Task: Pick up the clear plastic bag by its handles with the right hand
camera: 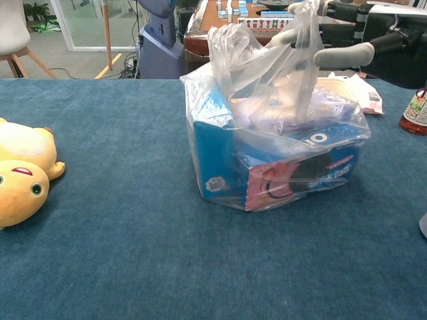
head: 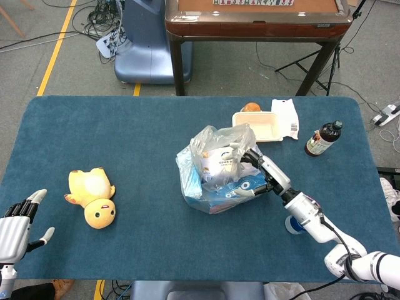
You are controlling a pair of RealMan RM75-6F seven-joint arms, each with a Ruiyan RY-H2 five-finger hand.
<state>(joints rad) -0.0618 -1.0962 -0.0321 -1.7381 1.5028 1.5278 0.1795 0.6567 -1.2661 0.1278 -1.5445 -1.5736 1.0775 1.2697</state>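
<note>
The clear plastic bag sits mid-table with blue snack boxes inside. Its handles stand up above it. My right hand reaches in from the right at handle height. Its fingers stretch straight out into the handle plastic, which drapes over them, and the thumb lies apart below. Nothing is gripped. My left hand hovers open at the table's near left corner, far from the bag, and shows only in the head view.
A yellow plush toy lies at the left. Behind the bag are a white food box, a white packet and a dark bottle. A blue round object sits under my right forearm.
</note>
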